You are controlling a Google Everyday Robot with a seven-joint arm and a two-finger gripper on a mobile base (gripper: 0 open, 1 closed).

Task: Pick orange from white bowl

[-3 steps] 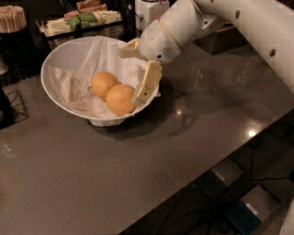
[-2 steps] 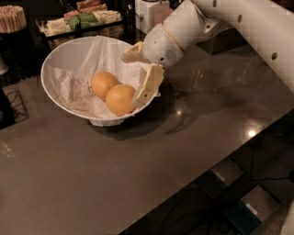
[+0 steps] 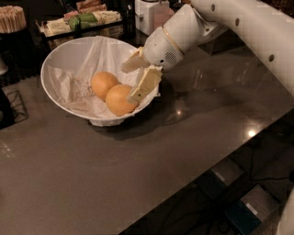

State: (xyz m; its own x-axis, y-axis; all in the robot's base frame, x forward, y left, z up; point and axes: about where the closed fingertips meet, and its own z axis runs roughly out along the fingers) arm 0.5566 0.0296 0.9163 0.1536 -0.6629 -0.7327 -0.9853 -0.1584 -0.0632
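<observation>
The white bowl (image 3: 59, 59), lined with crumpled white paper, stands on the dark table at the left. Two oranges lie side by side in it. The orange (image 3: 118, 101) at the front looks slightly larger, and the other orange (image 3: 103, 83) touches it from behind on the left. My gripper (image 3: 129, 84) hangs over the bowl's right side, open, with its fingers spread. The lower finger (image 3: 144, 85) lies against the front orange's right side. The upper finger (image 3: 133, 64) points left above both fruits. Nothing is held.
A tray of packets (image 3: 78, 20) and a holder of sticks (image 3: 13, 18) stand behind the bowl, with a white appliance (image 3: 149, 13) at the back. The table edge (image 3: 216, 160) runs diagonally at the right, with boxes on the floor below.
My gripper has dipped a little lower into the bowl, its upper finger now closer above the oranges. The oranges and bowl have not moved.
</observation>
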